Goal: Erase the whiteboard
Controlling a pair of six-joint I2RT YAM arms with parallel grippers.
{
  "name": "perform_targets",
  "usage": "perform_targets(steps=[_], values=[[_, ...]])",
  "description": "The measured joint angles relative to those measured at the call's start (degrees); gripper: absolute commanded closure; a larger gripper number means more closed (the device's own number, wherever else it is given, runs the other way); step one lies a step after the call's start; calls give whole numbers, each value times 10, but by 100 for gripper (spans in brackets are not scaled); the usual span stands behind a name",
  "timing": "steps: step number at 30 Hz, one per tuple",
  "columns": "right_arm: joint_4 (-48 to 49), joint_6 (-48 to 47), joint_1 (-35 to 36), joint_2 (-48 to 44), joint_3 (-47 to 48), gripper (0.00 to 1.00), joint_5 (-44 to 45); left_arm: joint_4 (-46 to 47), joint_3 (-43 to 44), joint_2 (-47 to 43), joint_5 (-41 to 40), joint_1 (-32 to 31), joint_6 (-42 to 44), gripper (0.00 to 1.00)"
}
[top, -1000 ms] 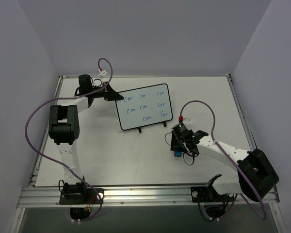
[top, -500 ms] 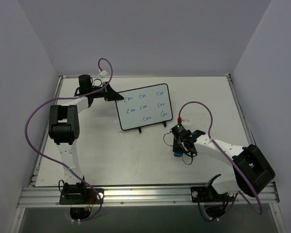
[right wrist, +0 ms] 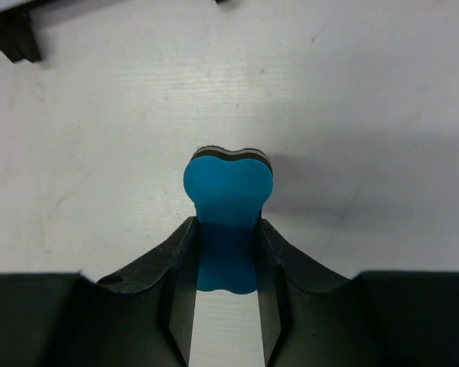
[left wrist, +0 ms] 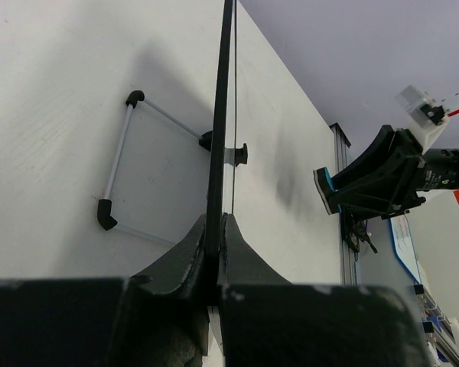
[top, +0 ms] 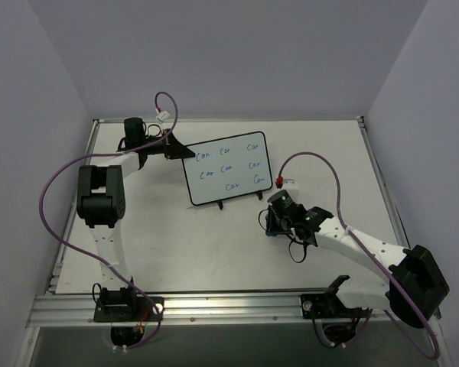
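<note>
The whiteboard (top: 228,170) stands in the far middle of the table (top: 176,245), tilted, its face carrying rows of blue handwritten "Car". From above, the left gripper (top: 176,150) meets the board's left edge, but that view does not show how the jaws sit. The left wrist camera does: the board (left wrist: 222,122) runs edge-on as a thin black line straight into the left gripper (left wrist: 216,229), whose fingers (left wrist: 183,260) are pressed narrow against both faces, clamping the frame. That camera alone also shows the wire stand (left wrist: 118,164) propping the board from behind, hidden in the overhead view. The right gripper (top: 274,223) sits near and to the right of the board, just beside its right foot, well apart from the writing; from above only a sliver of blue shows beneath it. The right wrist camera makes that plain: the fingers (right wrist: 180,252) of the right gripper (right wrist: 226,229) are drawn in tight on a blue bone-shaped eraser (right wrist: 228,200), its rounded end with a dark felt layer jutting out over bare table, with a black board foot (right wrist: 15,34) at the far left corner. The left wrist view catches that eraser (left wrist: 325,191) from the side, facing the board across a gap.
</note>
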Motion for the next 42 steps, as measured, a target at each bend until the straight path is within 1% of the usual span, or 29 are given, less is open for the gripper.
perform_targets(steps=[3, 5, 7, 9, 13, 22, 28, 34, 38, 42], values=[[11, -18, 3, 1, 32, 92, 8, 0, 0, 0, 0, 0, 1, 98], [17, -31, 3, 7, 60, 94, 11, -1, 0, 0, 0, 0, 2, 98], [28, -45, 3, 20, 93, 98, 12, -1, 0, 0, 0, 0, 2, 98], [44, -59, 3, 41, 130, 98, 12, -2, 0, 0, 1, 0, 3, 98], [78, -94, 3, 105, 220, 98, 19, -4, 0, 0, 1, 0, 5, 98], [141, -138, 10, 247, 360, 100, 53, -22, 0, -1, 0, 0, 19, 98], [165, -131, 41, 361, 446, 100, 89, -42, 4, -4, 0, 0, 36, 98], [163, -90, 90, 469, 540, 100, 138, -55, 4, -9, -1, -1, 48, 98], [162, -59, 112, 507, 578, 100, 165, -58, 4, -10, -1, -1, 52, 98], [164, -38, 118, 531, 612, 100, 188, -60, 4, -11, -1, -1, 55, 98]])
